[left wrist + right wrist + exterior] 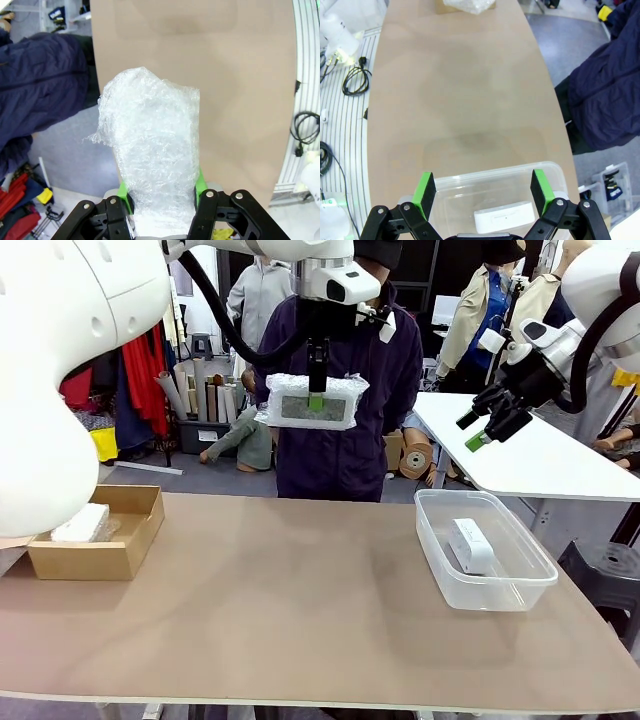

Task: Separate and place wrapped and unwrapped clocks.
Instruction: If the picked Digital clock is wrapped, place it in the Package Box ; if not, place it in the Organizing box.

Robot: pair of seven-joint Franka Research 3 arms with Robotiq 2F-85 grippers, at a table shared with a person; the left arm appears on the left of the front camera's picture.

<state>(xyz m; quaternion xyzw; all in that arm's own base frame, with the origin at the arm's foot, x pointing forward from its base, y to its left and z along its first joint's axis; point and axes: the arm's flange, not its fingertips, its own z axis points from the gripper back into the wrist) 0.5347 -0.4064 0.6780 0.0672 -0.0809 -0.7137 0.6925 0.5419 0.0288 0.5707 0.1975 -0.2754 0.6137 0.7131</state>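
Clock held high over the bench.

Cardboard box (pixel 95 535) on the left holds one bubble-wrapped clock (pixel 82 524). The left claw (pixel 316 400) is pinched tight on another wrapped clock (pixel 314 401), high in the air near the person. Its puffy, slick wrap could slip and drop. On the right, a smooth bare clock (pixel 470 546) lies in the clear plastic tub (pixel 500 590). The right claw (pixel 483 430) hangs wide open, holding nothing.

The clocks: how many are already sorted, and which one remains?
Two look sorted: a wrapped clock lies in the cardboard box, and the bare clock lies in the clear tub. In hand: the left gripper holds the second wrapped clock high above the table. Left: setting it down, probably in the box. The right gripper is open, empty.
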